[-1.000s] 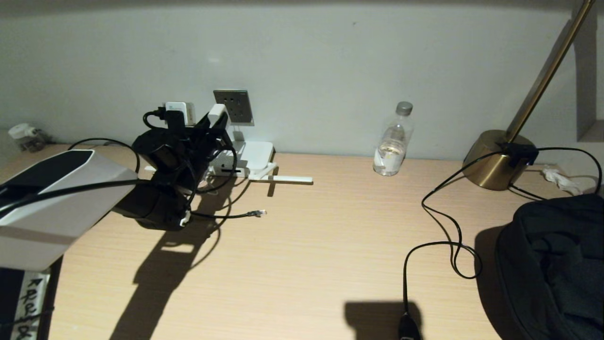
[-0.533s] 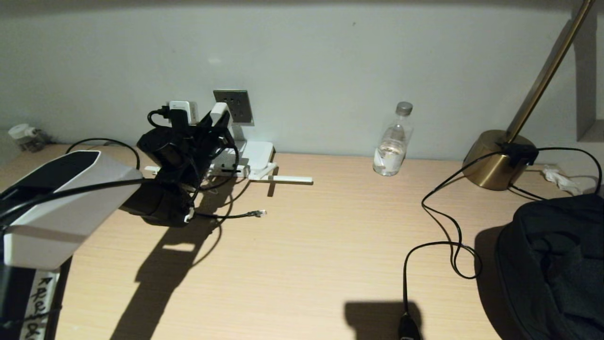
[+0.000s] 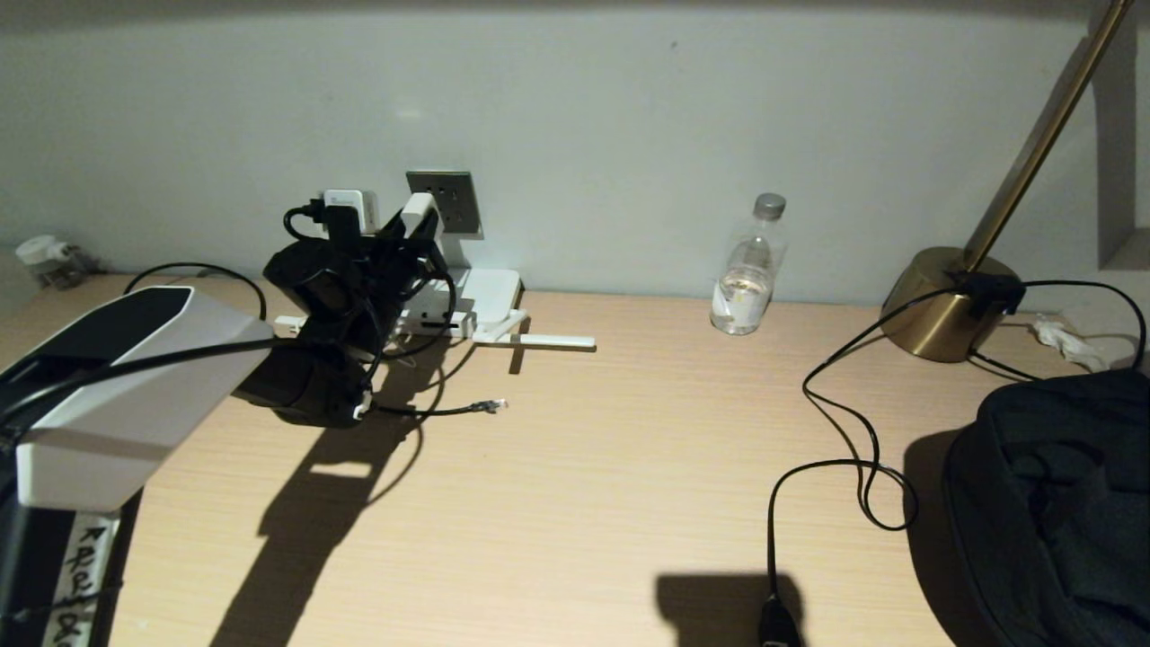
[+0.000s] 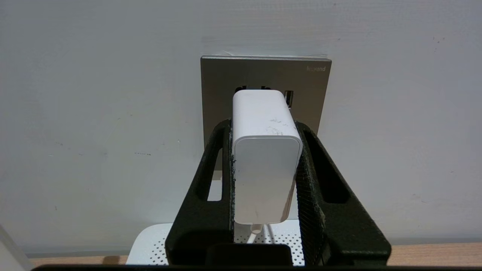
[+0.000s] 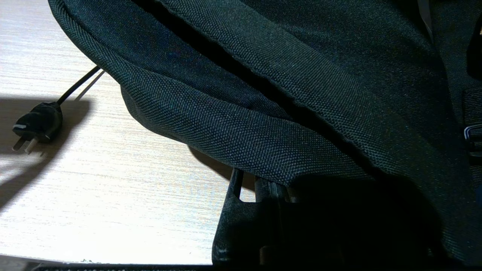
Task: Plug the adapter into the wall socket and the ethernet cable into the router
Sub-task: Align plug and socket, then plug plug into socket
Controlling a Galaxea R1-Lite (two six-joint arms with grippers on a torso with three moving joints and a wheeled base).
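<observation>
My left gripper (image 3: pixel 411 232) is shut on the white adapter (image 3: pixel 417 214) and holds it level, its front end at the face of the grey wall socket (image 3: pixel 446 199). In the left wrist view the adapter (image 4: pixel 263 165) sits between both black fingers (image 4: pixel 211 180) and covers the middle of the wall socket (image 4: pixel 222 75); I cannot tell whether its pins are in. The white router (image 3: pixel 490 289) lies on the desk below, antennas spread. The ethernet cable's clear connector (image 3: pixel 492 406) lies loose on the desk. My right gripper (image 5: pixel 263 190) is shut, tucked under a black bag (image 5: pixel 286 98).
A water bottle (image 3: pixel 751 268) stands by the wall. A brass lamp base (image 3: pixel 942 307) is at the right, its black cord (image 3: pixel 844 422) running to a plug (image 5: pixel 37 126) near the front edge. The black bag (image 3: pixel 1051 503) fills the right front corner.
My left arm has crept a little forward towards the wall, bringing the adapter closer to the socket. Nothing else has moved.
</observation>
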